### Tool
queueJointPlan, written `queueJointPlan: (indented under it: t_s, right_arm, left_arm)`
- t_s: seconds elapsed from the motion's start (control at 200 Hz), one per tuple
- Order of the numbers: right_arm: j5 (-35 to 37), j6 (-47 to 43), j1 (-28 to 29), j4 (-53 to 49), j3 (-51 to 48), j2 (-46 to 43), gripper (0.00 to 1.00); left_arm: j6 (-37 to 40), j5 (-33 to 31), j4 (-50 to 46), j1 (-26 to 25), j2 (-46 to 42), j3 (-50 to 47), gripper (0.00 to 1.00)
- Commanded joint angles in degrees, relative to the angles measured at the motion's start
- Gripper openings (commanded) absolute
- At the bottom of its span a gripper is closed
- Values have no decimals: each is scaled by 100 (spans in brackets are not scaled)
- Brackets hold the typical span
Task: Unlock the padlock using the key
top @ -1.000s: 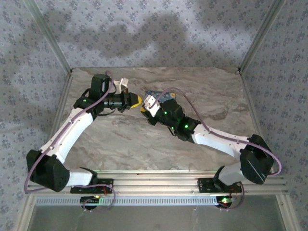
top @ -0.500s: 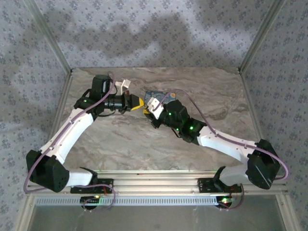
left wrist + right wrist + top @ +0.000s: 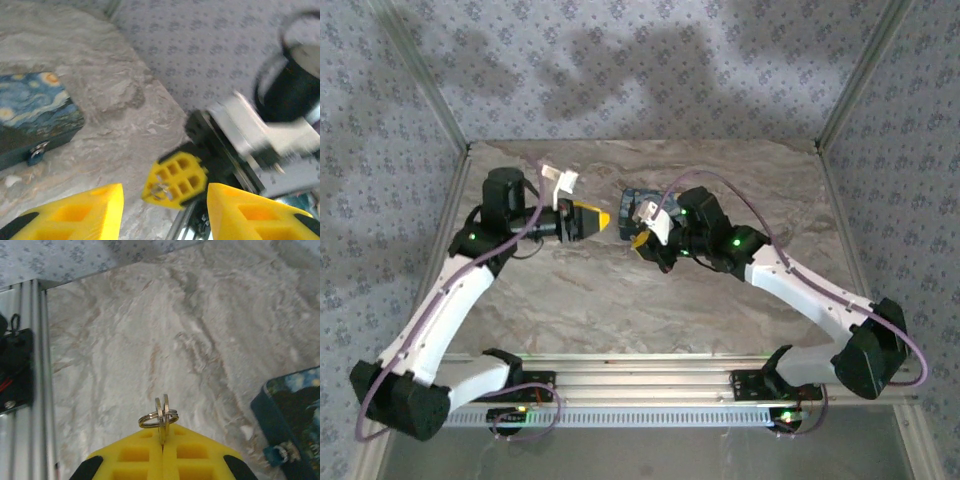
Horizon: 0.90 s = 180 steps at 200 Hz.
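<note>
My right gripper [image 3: 162, 440] is shut on the key [image 3: 161, 416]; its metal bow and split ring stick out of the yellow fingertips above the marble table. The small padlock [image 3: 280, 452] hangs on the front of a dark blue painted box [image 3: 292, 415] just to the right. In the left wrist view the padlock [image 3: 37, 150] sits on the box [image 3: 30, 117] at the left. My left gripper [image 3: 165, 210] stands open, holding nothing, and faces the right gripper's fingertips [image 3: 175, 180]. From above, the left gripper [image 3: 605, 219] and right gripper [image 3: 638, 241] are a short gap apart, near the box [image 3: 638, 198].
The marble table [image 3: 720, 180] is fenced by an aluminium frame [image 3: 445, 120] and patterned cloth walls. A metal rail [image 3: 30, 365] runs along the table edge at the left of the right wrist view. Open marble lies in front of both grippers.
The left gripper has opened and risen a little, away from the right gripper. The right gripper stays shut on the key and has shifted slightly right, beside the box.
</note>
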Motion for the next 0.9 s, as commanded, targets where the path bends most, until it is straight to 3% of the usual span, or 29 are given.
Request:
queueJointPlan:
  t_s: [0.0,0.22,0.445,0.779,0.894]
  right_arm:
    - [-796,163,-152,-720,242,-165,0]
    - [-1216,258,-258,-917,286,-232,0]
    - [-1355,342,-264,-870,208,-263,0]
    - [-1387,386,-259,-793,138,-263,0]
    - [-1394,398,-258,-782,131,-261,0]
  left_arm:
    - [1812,26,240,-420,-303,-231,52]
    - [2501,-127,-221,-936,52,-94,53]
    - [2477,-61,-738,-1164,796,324,50]
    - [2378,106,-680,-1264,1056,359,46]
    - [2378,149,-706,-1270,1136,385,41]
